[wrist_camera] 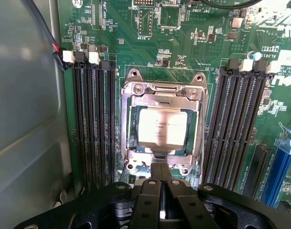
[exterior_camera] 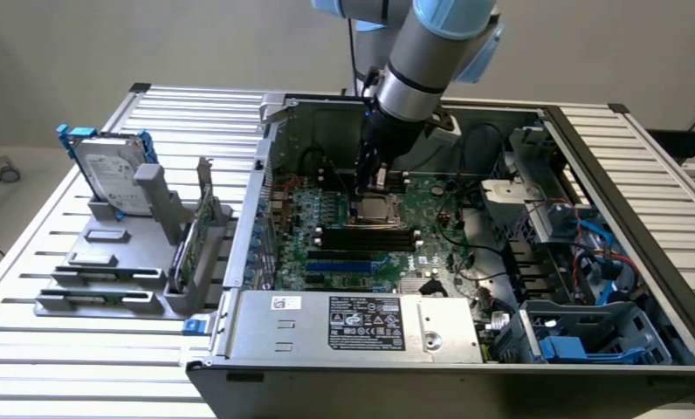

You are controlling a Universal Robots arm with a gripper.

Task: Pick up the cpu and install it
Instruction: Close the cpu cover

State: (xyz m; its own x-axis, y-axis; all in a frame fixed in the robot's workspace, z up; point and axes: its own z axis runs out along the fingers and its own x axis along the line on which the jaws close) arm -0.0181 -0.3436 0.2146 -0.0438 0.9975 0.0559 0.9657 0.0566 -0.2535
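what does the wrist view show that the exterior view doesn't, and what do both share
Wrist view: print on the square silver-topped cpu, lying flat in the metal socket frame, with the shut black fingers near its edge. Exterior view: the grey-and-blue arm and the silver hard drive with blue rails, standing in a grey rack outside the case. Both: the cpu, the green motherboard and black memory slots.

I am looking at a plain, pale grey-beige wall (exterior_camera: 149, 44) that is running behind the whole set-up, with soft, even light falling on it and throwing no hard shadows. A wide table of ribbed silver aluminium slats (exterior_camera: 79, 349) is spreading across most of the exterior view, its slats catching that light. Beyond the table's edge on the exterior view's left, a smooth pale grey floor (exterior_camera: 10, 201) is showing.
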